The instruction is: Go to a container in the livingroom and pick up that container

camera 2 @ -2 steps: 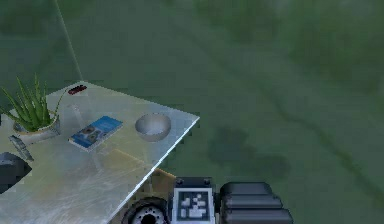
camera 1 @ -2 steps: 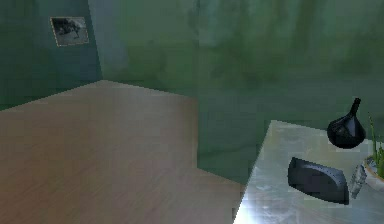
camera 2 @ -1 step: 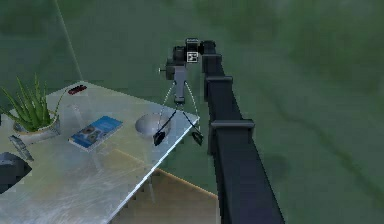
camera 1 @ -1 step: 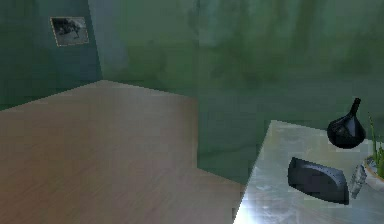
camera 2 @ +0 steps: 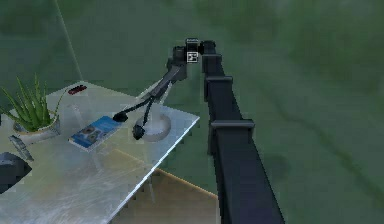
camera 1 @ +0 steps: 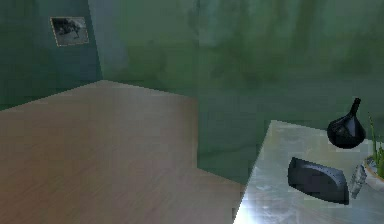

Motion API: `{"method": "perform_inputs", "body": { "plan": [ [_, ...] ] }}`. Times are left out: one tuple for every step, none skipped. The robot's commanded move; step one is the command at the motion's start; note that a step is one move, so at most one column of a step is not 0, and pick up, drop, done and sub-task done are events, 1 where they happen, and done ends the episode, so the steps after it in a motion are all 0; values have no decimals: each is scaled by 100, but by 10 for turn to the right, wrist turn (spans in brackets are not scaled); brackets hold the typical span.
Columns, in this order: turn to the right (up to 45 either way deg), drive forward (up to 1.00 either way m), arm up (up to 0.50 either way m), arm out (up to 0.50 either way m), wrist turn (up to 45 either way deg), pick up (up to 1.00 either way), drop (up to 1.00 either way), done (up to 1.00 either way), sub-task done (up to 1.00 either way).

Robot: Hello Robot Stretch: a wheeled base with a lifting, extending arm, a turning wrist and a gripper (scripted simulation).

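Note:
My arm [camera 2: 232, 150] rises along the arm side view's middle to a white marked square [camera 2: 190, 57]. From there the gripper [camera 2: 132, 123] slants down and left over the far corner of a pale grey table [camera 2: 90, 175]. A pale round bowl-like thing [camera 2: 160, 126] lies on the table right at the fingers [camera 2: 150, 100]. The gripper holds nothing. In the forward view a dark round vase with a narrow neck [camera 1: 346, 127] stands on the same table [camera 1: 275, 190].
A potted green plant [camera 2: 30, 108], a blue flat item [camera 2: 95, 131] and a dark rounded object [camera 2: 10, 170] also sit on the table. The dark object [camera 1: 318, 178] also lies below the vase. Wooden floor [camera 1: 100, 150] spreads left; green walls behind carry a picture [camera 1: 70, 31].

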Motion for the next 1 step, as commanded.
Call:
{"method": "perform_inputs", "body": {
  "plan": [
    [0, 0, 0, 0, 450, 0, 0, 0, 0]
  ]
}}
